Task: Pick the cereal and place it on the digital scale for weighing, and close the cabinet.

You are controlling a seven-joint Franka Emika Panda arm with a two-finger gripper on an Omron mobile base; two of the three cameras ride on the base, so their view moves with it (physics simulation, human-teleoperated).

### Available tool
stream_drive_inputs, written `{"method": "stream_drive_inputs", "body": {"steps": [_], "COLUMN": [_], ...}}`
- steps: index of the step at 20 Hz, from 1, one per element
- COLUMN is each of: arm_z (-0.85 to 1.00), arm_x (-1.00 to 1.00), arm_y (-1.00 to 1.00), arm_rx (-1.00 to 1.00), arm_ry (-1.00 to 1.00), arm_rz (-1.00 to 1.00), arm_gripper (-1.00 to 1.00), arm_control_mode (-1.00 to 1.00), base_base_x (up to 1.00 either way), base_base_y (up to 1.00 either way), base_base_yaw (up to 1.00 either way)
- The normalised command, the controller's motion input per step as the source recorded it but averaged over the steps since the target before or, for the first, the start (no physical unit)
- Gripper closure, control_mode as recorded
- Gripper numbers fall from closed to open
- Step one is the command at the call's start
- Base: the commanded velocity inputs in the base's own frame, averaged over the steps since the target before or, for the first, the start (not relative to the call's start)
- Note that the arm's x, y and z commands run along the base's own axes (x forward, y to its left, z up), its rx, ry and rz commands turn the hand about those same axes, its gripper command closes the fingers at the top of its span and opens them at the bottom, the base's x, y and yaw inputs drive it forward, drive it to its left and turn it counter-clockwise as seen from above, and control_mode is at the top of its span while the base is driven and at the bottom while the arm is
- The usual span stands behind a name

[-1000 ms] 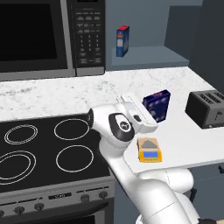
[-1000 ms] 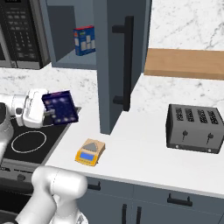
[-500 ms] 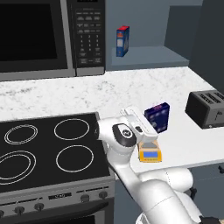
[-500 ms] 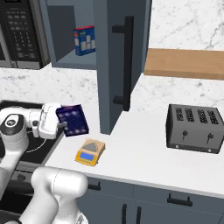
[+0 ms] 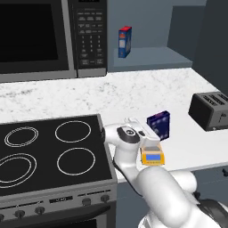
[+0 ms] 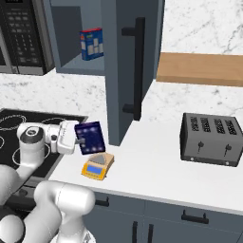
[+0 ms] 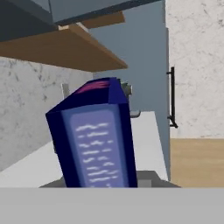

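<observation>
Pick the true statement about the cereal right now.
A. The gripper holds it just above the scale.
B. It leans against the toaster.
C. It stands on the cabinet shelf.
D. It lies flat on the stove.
A: the gripper is shut on the cereal, which hangs just over the scale by the open cabinet.

Kitchen bystanders around the counter

Black microwave [image 5: 49, 38] fills the upper left; the stovetop [image 5: 49, 156] lies lower left; a black toaster [image 6: 213, 139] sits right; a blue red-topped box [image 5: 125, 42] stands upper centre.

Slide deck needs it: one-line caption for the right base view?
Gripper holds the navy cereal box just above the digital scale, beside the open cabinet door.
</observation>
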Motion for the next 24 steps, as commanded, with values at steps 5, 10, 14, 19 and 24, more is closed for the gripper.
{"method": "stream_drive_inputs", "body": {"steps": [5, 10, 14, 19, 24], "arm_z": [-0.62, -0.41, -0.21, -0.25, -0.31], "arm_x": [0.32, 0.29, 0.18, 0.22, 0.21], "arm_y": [-0.13, 0.00, 0.00, 0.00, 0.00], "arm_rx": [0.02, 0.02, 0.00, 0.00, 0.00], "arm_ry": [-0.09, 0.00, 0.05, 0.03, -0.10], "arm_rz": [0.01, 0.01, 0.00, 0.00, 0.00], "arm_gripper": [1.00, 1.00, 1.00, 1.00, 1.00], "arm_control_mode": [-1.00, -1.00, -1.00, -1.00, -1.00], "base_base_x": [0.00, 0.00, 0.00, 0.00, 0.00], "base_base_y": [0.00, 0.00, 0.00, 0.00, 0.00], "base_base_yaw": [0.00, 0.00, 0.00, 0.00, 0.00]}}
